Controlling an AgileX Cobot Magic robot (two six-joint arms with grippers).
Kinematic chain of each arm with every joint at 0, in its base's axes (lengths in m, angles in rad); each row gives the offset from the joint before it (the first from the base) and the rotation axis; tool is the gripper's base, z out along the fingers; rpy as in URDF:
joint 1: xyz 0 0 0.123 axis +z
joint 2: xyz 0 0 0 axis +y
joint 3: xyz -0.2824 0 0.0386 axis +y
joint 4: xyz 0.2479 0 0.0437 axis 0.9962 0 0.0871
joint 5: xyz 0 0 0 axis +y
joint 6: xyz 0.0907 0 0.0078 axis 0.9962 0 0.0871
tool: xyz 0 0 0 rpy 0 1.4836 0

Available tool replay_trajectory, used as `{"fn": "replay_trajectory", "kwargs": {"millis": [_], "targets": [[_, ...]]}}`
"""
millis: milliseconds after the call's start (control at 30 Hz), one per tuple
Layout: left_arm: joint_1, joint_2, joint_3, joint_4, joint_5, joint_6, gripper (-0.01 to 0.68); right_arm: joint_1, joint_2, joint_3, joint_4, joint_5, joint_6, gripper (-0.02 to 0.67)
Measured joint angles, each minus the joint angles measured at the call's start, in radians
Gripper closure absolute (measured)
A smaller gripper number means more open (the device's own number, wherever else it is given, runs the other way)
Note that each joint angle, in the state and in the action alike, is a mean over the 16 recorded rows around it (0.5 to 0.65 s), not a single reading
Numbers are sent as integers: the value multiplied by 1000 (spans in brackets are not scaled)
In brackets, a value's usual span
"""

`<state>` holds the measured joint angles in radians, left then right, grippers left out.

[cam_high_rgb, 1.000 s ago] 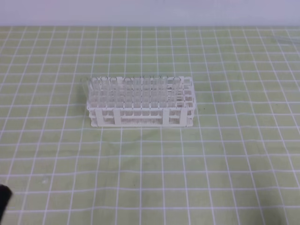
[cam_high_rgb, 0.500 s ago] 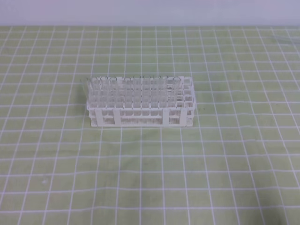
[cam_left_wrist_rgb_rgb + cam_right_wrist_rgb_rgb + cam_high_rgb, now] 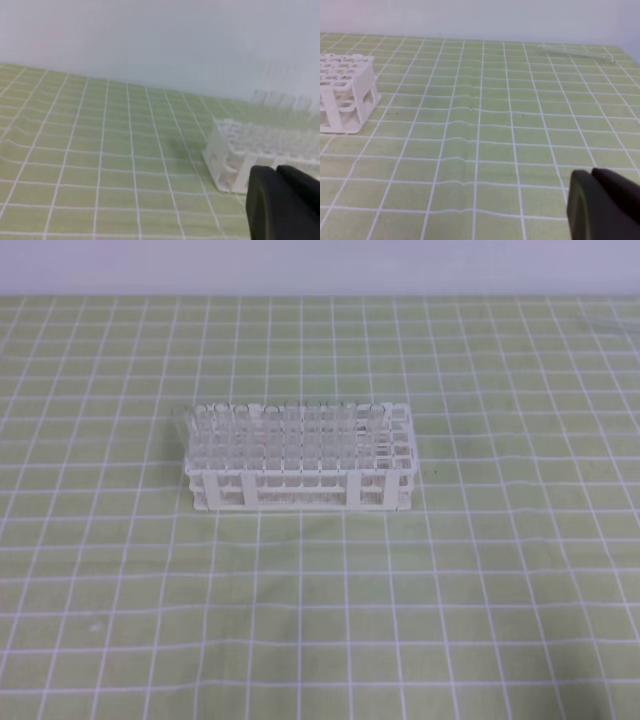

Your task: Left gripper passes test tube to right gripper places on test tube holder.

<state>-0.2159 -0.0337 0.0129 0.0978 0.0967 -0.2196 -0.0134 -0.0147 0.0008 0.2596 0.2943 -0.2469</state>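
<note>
Mat: the green grid-lined mat (image 3: 480,570) fills the overhead view, wrinkled in low ridges and backed by a pale wall (image 3: 175,40).
Change: a second ago a dark shape sat at the lower left edge of the overhead view; it is gone now, and that view shows no arm at all.
Holder: the test tube holder (image 3: 298,465) stands at the middle of the mat, unmoved, with clear tubes upright across most of its rows; a few holes at its right end look unfilled.
Left gripper: the left gripper (image 3: 282,202) shows only in its own wrist view, low at the right, fingers pressed together with nothing between them; the rack's end lies just beyond it.
Right gripper: the right gripper (image 3: 602,205) is likewise closed and empty, held over bare mat with the rack well off to its left.
Test tube: the test tube (image 3: 577,52) lies flat on the mat near the far right edge, seen faintly in the right wrist view, well apart from both claws and from the rack.
Meaning: with both arms drawn back out of the overhead frame, this reads either as the very start or as a pause between tubes; nothing is in hand.
Next: the right claw would have to open and travel across the mat to that tube, whose clear glass gives little to aim at.
</note>
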Motion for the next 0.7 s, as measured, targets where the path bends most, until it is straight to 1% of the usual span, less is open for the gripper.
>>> {"fn": "replay_trajectory", "kwargs": {"millis": [167,300,700], "targets": [[0,6,-2,-199,55,239,675,0,0,0,0,0,0,666],[0,6,-3,-275,112,365,675,0,0,0,0,0,0,666],[0,8,-5,-250,221,413,675,0,0,0,0,0,0,666]]}}
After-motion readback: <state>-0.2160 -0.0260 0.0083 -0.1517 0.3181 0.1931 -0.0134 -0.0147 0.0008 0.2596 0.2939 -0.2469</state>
